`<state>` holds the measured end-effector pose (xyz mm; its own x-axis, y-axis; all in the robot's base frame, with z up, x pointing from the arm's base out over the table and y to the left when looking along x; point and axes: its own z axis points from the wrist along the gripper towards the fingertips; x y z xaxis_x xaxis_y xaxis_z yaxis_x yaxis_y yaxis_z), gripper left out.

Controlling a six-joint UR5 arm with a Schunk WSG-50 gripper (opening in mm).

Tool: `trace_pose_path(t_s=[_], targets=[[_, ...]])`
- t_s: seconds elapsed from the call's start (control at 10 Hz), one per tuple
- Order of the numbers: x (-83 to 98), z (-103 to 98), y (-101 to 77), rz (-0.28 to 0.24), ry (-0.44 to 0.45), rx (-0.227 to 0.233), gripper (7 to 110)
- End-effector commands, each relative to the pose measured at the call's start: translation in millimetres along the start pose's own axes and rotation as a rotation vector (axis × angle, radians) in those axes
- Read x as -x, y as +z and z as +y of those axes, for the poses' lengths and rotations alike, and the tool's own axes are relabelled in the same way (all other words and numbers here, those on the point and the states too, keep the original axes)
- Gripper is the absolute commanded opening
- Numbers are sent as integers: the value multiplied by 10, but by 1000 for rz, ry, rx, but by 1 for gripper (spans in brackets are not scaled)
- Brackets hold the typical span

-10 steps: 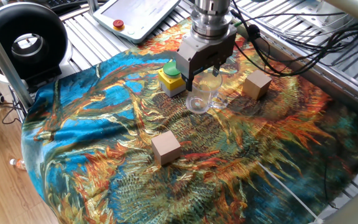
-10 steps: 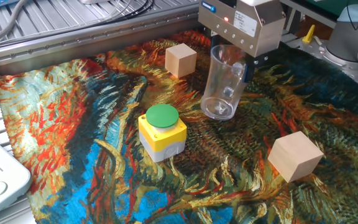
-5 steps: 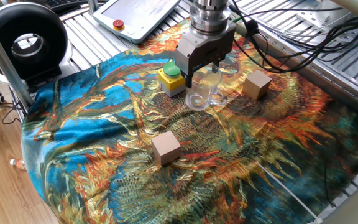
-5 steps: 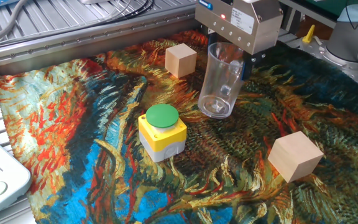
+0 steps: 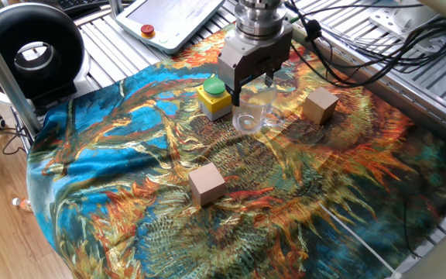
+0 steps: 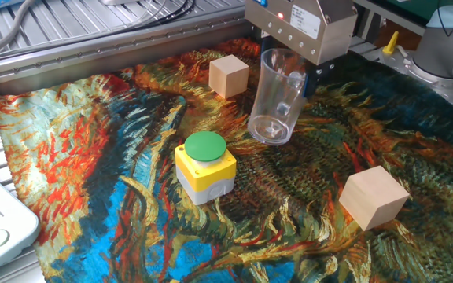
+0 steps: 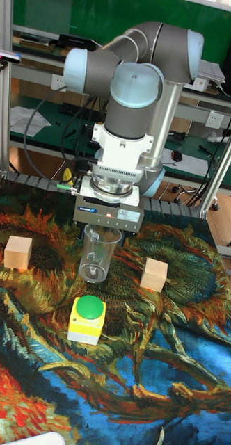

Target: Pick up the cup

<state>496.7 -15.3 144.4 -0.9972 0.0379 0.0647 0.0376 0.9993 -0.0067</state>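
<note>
Now — pincer (image 6: 289,67) clamped on cup (image 6: 276,98) rim | cup tilted, base clear of cloth (image 6: 93,157)

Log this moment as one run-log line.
phase: lift | tool: shut on cup | cup: tilted, base off the cloth | button box: untouched

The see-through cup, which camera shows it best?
The other fixed view: the cup looks big and near, hanging tilted from the gripper. One fixed view shows it small and glinty. The tall fixed view shows it partly under the gripper.
</note>
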Motion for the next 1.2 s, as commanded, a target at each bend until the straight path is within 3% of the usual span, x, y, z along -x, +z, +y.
trace_pose_path(t_s=[0.0, 1.1], targets=[[-46, -2, -103, 1, -1, 2, 88], [-190, 206, -300, -1, -11, 18, 88]])
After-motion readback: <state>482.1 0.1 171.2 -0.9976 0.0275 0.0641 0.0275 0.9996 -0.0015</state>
